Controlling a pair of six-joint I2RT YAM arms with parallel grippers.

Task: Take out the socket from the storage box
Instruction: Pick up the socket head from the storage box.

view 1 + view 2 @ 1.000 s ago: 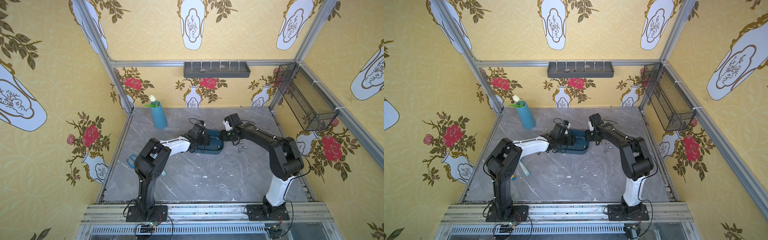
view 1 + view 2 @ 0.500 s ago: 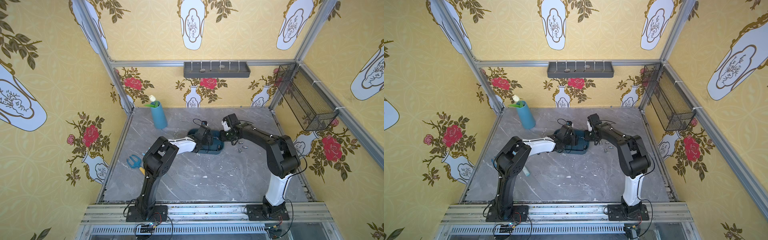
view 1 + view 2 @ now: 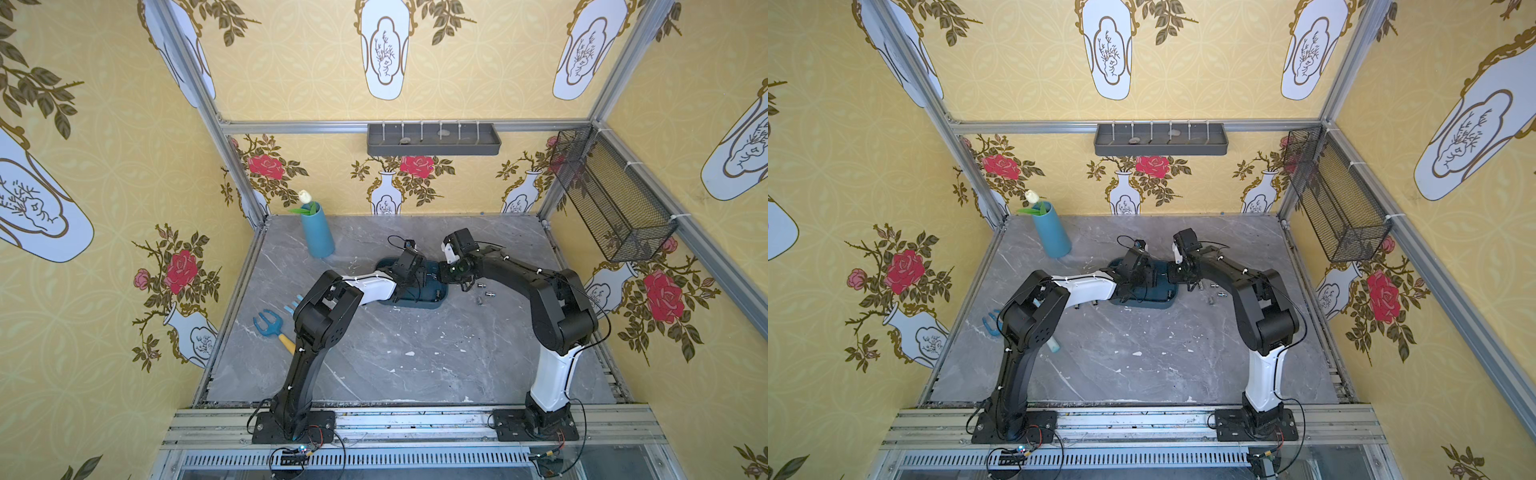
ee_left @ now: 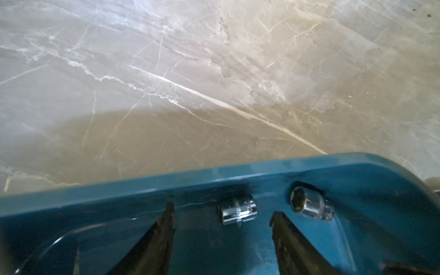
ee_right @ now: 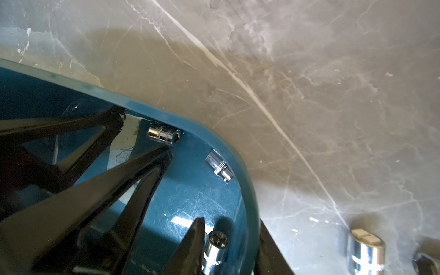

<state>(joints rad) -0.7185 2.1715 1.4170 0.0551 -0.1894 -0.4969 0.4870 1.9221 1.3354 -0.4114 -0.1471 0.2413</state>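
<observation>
1. The storage box was a shallow tub of dark teal plastic with rounded corners and a smooth, slightly lighter rim. Its glossy floor was scuffed with fine scratches. It sat on the grey marbled bench, about mid-width and towards the back, with both arms reaching over it in both top views.
2. Three small chrome sockets lay inside it in the right wrist view. A knurled socket lay on its side against the wall. A second socket lay in the rounded corner. A third socket stood upright with its open end up, just inside the rim.
3. The left claw was down inside the box with its jaws spread fairly wide and holding nothing. The knurled socket lay on the floor just beyond the gap between its two dark fingertips, and touched neither.
4. The right claw straddled the box wall. One finger was inside, right beside the upright socket, and the other was outside the rim. I could not tell whether it was pinching the socket, the wall, or nothing.
5. Two more sockets stood on the bench outside the box, near the right claw.
6. A blue vase stood well apart, towards the back left corner.
</observation>
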